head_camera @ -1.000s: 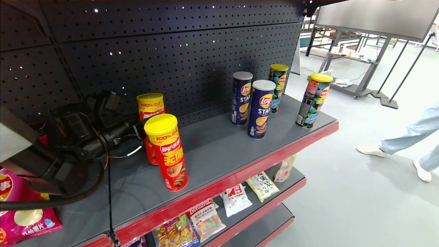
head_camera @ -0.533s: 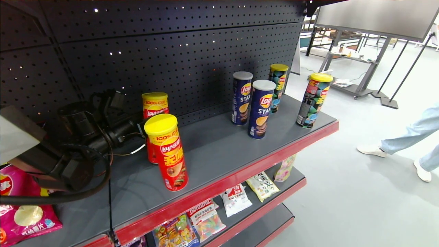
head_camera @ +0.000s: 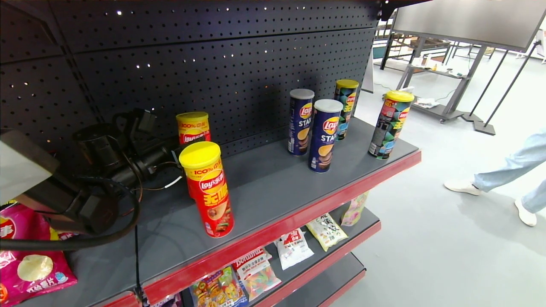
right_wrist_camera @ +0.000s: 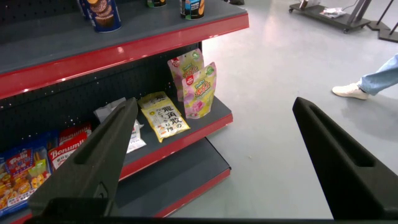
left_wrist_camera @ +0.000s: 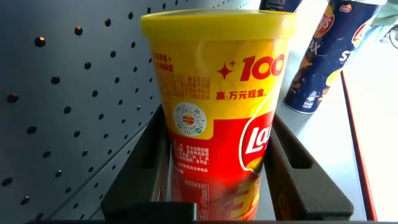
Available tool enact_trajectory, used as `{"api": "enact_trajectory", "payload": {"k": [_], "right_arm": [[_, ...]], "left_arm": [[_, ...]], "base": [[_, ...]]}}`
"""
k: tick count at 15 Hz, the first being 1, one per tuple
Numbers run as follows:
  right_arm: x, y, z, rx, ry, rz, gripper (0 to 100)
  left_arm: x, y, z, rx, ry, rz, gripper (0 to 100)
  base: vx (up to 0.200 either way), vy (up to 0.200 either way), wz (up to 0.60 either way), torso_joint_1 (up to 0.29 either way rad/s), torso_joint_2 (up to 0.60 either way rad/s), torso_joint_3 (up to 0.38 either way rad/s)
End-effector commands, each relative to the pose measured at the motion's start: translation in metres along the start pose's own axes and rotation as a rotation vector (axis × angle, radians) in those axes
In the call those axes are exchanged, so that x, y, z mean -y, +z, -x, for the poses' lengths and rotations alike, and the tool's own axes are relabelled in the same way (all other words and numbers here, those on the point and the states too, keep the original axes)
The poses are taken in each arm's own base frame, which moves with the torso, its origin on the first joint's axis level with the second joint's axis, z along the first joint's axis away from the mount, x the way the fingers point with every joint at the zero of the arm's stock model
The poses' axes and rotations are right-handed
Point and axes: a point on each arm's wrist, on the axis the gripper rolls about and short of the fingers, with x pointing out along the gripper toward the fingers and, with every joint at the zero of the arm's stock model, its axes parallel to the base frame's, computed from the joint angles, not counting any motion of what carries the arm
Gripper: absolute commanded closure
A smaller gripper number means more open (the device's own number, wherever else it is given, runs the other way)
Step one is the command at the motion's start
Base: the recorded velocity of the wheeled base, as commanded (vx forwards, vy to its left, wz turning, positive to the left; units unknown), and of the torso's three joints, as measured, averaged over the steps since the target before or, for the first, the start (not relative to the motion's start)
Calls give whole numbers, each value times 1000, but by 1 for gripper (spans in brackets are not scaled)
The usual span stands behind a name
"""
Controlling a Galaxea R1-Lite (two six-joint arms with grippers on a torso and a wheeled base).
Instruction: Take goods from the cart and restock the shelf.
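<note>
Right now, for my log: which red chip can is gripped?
The rear red can by the pegboard, in the left gripper; the front red can stands free.

The near red can [head_camera: 207, 187] wears a yellow lid. The far red can [head_camera: 194, 128] behind it is yellow across its top band and red below. To the right, two navy cans [head_camera: 300, 121] [head_camera: 325, 135] have grey lids. Two patterned cans [head_camera: 346, 108] [head_camera: 390, 124] show multicoloured geometric shapes under yellow lids. The shelf [head_camera: 264, 183] is dark grey with a red front edge, and its pegboard [head_camera: 213, 68] is black, dotted with holes. The bag [head_camera: 25, 264] at the left is pink.
</note>
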Motion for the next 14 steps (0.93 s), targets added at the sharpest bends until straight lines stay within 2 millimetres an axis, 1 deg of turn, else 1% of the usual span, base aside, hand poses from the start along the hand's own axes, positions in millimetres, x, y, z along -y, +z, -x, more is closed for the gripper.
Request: {"api": "enact_trajectory", "payload": {"k": [1, 6, 14], "right_arm": [[0, 0, 0, 0, 1, 0, 0], [0, 0, 0, 0, 0, 0, 0], [0, 0, 0, 0, 0, 0, 0]], "left_arm": [[1, -3, 3, -17, 3, 9, 100], [2, -9, 8, -57, 5, 23, 100], [1, -9, 16, -159, 18, -9, 100]], "base": [[0, 0, 0, 0, 0, 0], [0, 0, 0, 0, 0, 0], [0, 0, 0, 0, 0, 0]]}}
